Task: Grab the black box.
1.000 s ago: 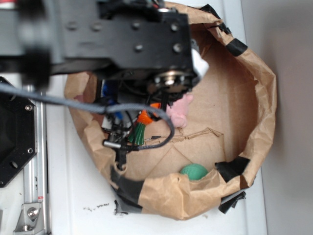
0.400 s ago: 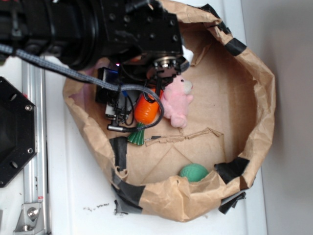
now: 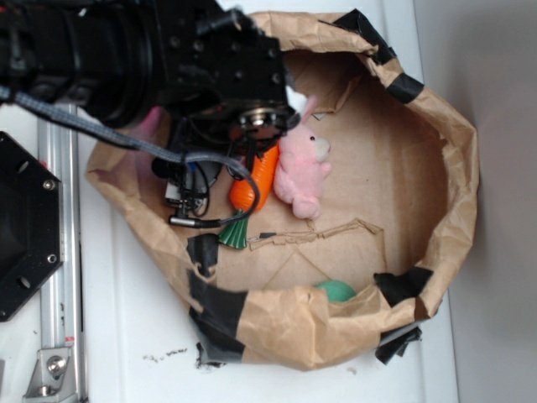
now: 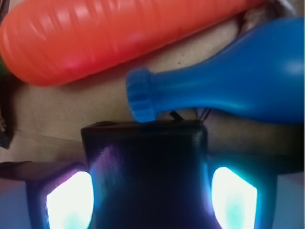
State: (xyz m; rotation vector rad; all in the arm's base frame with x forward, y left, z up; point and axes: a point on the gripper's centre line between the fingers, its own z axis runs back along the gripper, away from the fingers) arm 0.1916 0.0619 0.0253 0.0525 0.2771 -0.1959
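Observation:
The black box [image 4: 145,176] fills the lower middle of the wrist view, glossy, with rounded top corners. It sits squarely between my gripper's [image 4: 147,202] two glowing fingers [image 4: 66,200], which press close against both of its sides. In the exterior view the arm's black body [image 3: 168,59] hangs over the left inside of the brown paper bin [image 3: 440,168] and hides much of the gripper and the box.
An orange toy carrot [image 3: 254,180] with a green top and a blue plastic bottle shape [image 4: 228,81] lie just beyond the box. A pink plush bunny [image 3: 300,172] lies beside the carrot. A green ball [image 3: 337,290] rests by the bin's front wall. A black hexagonal plate [image 3: 21,227] lies left of the bin.
The arm has moved toward the top left of the exterior view, uncovering the carrot and the bunny. The bin's left wall has bulged outward to the left.

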